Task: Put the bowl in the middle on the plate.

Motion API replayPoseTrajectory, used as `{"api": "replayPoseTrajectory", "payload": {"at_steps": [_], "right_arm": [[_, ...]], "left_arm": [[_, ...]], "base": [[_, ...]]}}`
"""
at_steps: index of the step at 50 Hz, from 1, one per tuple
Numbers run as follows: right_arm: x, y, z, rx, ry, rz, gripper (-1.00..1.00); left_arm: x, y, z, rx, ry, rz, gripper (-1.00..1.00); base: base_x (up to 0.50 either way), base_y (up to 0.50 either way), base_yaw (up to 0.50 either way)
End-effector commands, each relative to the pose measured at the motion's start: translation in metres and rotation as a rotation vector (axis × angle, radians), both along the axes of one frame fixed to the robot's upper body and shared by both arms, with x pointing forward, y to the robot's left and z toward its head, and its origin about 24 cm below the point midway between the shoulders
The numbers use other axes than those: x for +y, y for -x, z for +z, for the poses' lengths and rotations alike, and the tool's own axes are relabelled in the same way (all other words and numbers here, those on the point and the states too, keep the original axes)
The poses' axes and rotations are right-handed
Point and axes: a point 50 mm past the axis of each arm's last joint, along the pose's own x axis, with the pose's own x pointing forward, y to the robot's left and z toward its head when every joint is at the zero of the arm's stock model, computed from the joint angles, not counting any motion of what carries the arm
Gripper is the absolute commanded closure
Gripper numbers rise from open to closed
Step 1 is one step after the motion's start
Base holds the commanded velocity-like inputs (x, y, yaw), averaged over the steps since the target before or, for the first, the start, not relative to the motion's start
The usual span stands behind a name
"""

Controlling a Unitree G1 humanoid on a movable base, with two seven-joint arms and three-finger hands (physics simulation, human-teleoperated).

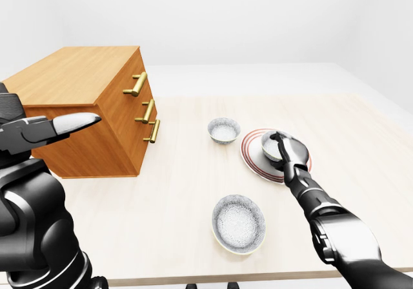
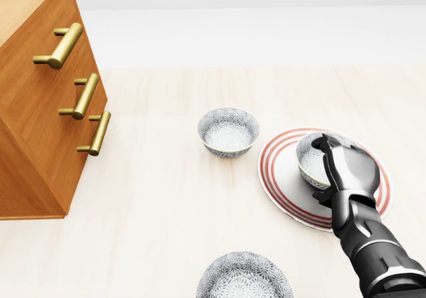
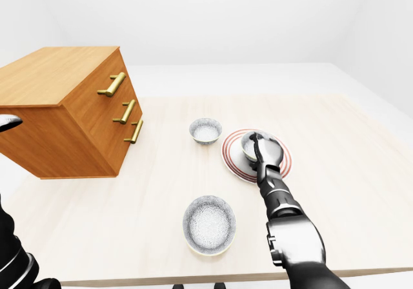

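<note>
A patterned grey-white bowl (image 2: 308,157) sits upright on the red-ringed plate (image 2: 278,178) at the right of the head view. My right hand (image 2: 327,153) reaches in from the bottom right, its fingers (image 2: 326,145) hooked over the bowl's near rim and opening to let go of it. The black palm hides the right half of the bowl. My left hand (image 1: 64,125) hangs raised at the left edge of the left-eye view, far from the bowls, fingers extended and holding nothing.
A second patterned bowl (image 2: 228,132) stands left of the plate, and a wider one (image 2: 243,278) lies at the bottom edge. A wooden drawer chest (image 2: 33,118) with brass handles (image 2: 85,96) fills the left side. The pale table (image 2: 166,198) stretches between them.
</note>
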Motion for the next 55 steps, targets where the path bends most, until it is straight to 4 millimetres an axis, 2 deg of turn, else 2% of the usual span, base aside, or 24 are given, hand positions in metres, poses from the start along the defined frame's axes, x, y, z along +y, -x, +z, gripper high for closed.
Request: {"api": "replayPoseTrajectory", "payload": {"at_steps": [1,12,17,22,24,46,49,51,55], "right_arm": [[0.0,-0.001,0.002,-0.006,0.002,0.002,-0.25],[0.002,-0.003,0.005,-0.02,-0.004,0.005,-0.29],[0.002,-0.004,0.006,-0.021,-0.007,0.004,-0.45],[0.003,-0.004,0.006,-0.023,-0.01,0.004,-0.73],[0.002,-0.004,0.006,-0.024,-0.012,0.001,-0.76],[0.007,-0.01,0.014,-0.055,-0.024,0.011,-0.81],[0.01,-0.012,0.017,-0.065,-0.027,0.018,-0.86],[0.012,-0.014,0.022,-0.079,-0.033,0.021,-0.98],[0.016,-0.018,0.027,-0.096,-0.034,0.033,-1.0]], "left_arm": [[0.0,0.0,0.0,-0.003,0.0,0.001,-1.0],[0.0,0.001,0.0,-0.003,-0.002,0.002,-1.0],[0.001,0.001,0.001,-0.003,-0.001,0.003,-1.0],[0.001,0.001,0.001,-0.005,0.0,0.003,-1.0],[0.001,0.001,0.001,-0.006,0.001,0.003,-1.0],[0.001,0.001,0.001,-0.003,-0.002,0.004,-1.0],[0.001,0.0,0.001,-0.003,-0.001,0.004,-1.0],[0.001,0.001,0.001,-0.004,-0.002,0.005,-1.0],[0.001,0.001,0.001,-0.002,-0.002,0.005,-1.0]], "base": [[0.0,0.0,0.0],[0.0,0.0,0.0],[0.0,0.0,0.0],[0.0,0.0,0.0],[0.0,0.0,0.0],[0.0,0.0,0.0],[0.0,0.0,0.0],[0.0,0.0,0.0],[0.0,0.0,0.0]]}}
